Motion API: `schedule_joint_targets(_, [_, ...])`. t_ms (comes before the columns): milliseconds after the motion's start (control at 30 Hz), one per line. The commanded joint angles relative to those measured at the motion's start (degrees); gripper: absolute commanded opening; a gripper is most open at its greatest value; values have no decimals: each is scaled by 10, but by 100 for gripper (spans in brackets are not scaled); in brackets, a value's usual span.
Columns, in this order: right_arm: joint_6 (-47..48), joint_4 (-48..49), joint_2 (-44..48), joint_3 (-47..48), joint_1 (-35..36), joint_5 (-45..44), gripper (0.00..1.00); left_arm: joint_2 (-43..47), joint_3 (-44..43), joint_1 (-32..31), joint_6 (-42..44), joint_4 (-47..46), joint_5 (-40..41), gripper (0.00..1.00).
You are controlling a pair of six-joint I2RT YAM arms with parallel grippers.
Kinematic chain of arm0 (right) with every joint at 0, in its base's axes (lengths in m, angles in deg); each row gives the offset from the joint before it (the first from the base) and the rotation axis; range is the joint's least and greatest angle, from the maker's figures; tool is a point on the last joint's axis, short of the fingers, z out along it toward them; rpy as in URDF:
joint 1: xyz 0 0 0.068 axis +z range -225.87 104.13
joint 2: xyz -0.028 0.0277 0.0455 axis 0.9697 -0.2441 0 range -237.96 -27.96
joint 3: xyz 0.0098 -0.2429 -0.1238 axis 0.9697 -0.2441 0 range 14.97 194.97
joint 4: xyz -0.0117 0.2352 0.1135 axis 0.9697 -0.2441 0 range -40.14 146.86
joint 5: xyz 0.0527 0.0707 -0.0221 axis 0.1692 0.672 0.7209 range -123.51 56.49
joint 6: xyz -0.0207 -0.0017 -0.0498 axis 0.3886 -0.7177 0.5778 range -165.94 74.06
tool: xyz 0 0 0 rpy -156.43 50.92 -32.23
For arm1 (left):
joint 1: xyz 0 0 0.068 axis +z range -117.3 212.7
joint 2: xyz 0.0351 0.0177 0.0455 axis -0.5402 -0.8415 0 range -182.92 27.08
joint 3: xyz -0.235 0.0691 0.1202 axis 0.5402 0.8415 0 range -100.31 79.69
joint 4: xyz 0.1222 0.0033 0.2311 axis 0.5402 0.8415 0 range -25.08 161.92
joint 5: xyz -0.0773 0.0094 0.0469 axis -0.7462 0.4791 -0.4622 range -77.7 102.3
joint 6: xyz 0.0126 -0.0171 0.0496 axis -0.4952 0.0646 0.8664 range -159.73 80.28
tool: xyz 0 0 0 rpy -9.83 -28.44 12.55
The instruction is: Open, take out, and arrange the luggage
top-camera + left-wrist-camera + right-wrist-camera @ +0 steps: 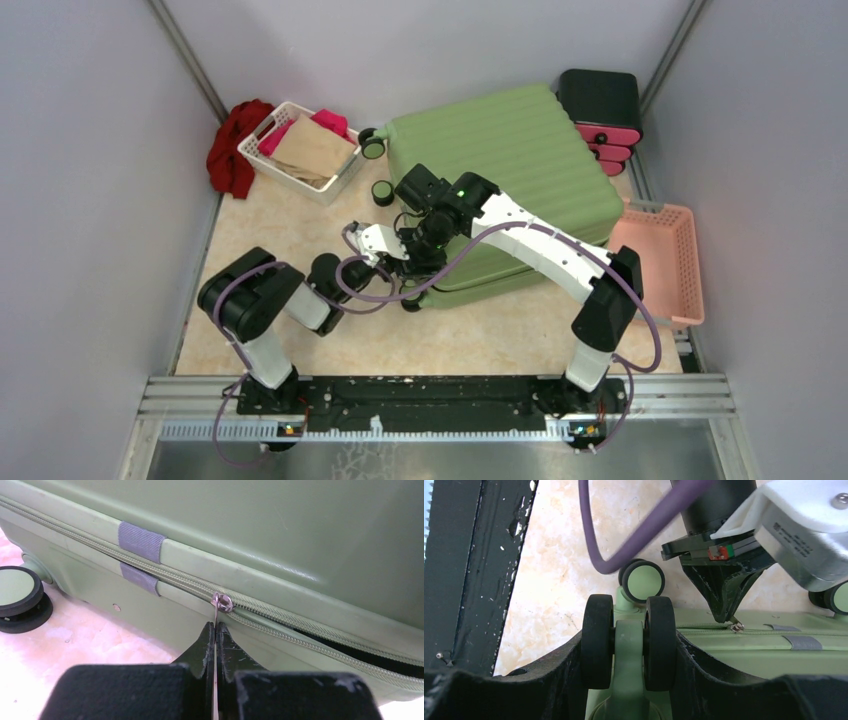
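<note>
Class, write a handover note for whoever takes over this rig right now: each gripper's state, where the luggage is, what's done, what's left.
Left gripper: shut on the zipper pull.
Right gripper: clamped on a caster wheel, probably steadying the case.
Luggage: lying flat on the table, shell closed.
Done: zip parted on one side of the pull; the other side is closed.
Left: run the zip round, lift the lid, take out and arrange the contents, which are not visible yet.
</note>
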Motion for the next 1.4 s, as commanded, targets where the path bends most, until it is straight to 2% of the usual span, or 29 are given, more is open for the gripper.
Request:
schedule_joint_targets(0, [-15, -49, 35, 8, -1, 52, 0, 20, -34, 22, -51, -30, 61, 0])
schedule_joint_targets(267, [-15, -46, 44, 1, -1, 48, 0, 18, -96, 67, -110, 70, 37, 0])
schedule_joint_targets(600, [-15, -45, 44, -1, -3, 46, 0, 9, -176, 112, -118, 179, -1, 0])
schedule_joint_targets(933, [-14, -46, 39, 2, -2, 48, 0, -11, -206, 143, -123, 195, -20, 0])
schedule_joint_targets(1367, [-14, -45, 33, 4, -2, 45, 0, -102, -338, 182, -154, 242, 12, 0])
